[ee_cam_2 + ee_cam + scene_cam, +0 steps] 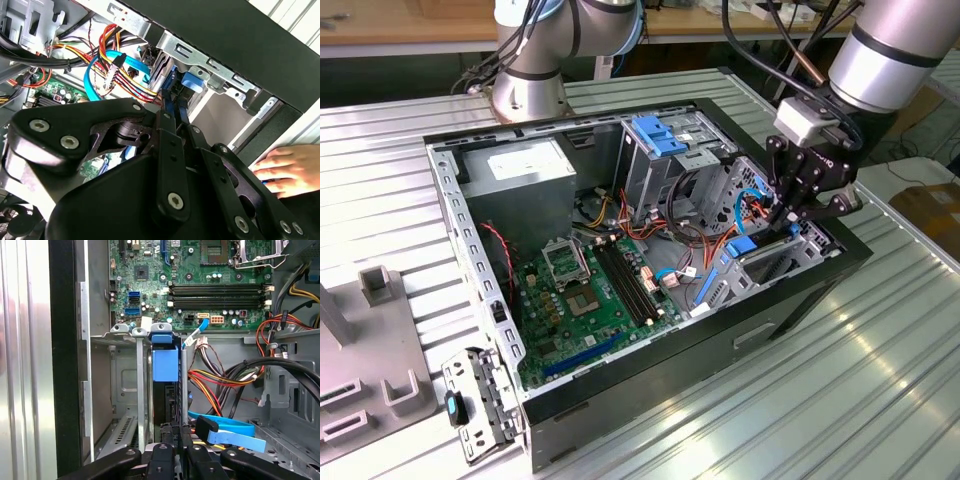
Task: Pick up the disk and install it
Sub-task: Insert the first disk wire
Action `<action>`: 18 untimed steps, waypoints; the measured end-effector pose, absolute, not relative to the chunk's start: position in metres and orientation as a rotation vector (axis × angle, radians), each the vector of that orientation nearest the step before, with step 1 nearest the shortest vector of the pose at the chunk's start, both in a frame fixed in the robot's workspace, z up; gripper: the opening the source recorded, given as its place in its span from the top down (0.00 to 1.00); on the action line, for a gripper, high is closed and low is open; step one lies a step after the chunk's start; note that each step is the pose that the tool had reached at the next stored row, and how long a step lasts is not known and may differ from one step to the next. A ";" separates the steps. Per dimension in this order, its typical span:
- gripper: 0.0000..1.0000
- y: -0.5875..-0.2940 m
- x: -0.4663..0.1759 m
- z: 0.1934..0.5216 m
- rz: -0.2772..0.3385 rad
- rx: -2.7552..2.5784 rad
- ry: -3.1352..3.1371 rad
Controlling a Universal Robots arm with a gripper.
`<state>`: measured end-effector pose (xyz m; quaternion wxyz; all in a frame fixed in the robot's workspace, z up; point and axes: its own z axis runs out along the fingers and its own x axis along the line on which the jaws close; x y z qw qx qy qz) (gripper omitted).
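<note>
Disk (165,371) sits edge-on in its slot, in the narrow metal bay (142,390) beside the case wall, its blue bracket tab uppermost in the first wrist view. Your pincer (176,442) is directly on the slab's near end; fingers (165,437) pinch the thin dark edge from both sides, so log it as clenched on the disk.

Key relation: the disk's long axis runs straight away from the pincer, toward 12 o'clock in the first wrist view, in line with the bay rails and pointing at the motherboard (200,270). Judgement: the slab looks partly seated, with the held end short of home; how deep it sits can't be read.

In the exterior view the pincer (790,222) hangs over the case corner at about 3 o'clock of the chassis, just by the bay (775,265). The tall drive cage with its larger blue latch (660,135) stands toward 11 o'clock from it.

Blue flat cables (225,432) lie just beside the pincer at 4 o'clock in the first wrist view; snag risk, by my reading.

A hand (287,167) rests on the worktop outside the case wall
</note>
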<state>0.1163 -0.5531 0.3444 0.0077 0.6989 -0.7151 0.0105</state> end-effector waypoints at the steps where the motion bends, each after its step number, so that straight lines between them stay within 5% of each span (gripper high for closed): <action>1: 0.84 -0.553 0.116 0.344 0.033 2.185 -2.236; 14: 0.84 -0.554 0.116 0.340 0.029 2.188 -2.238; 18: 0.70 -0.554 0.116 0.347 0.030 2.187 -2.238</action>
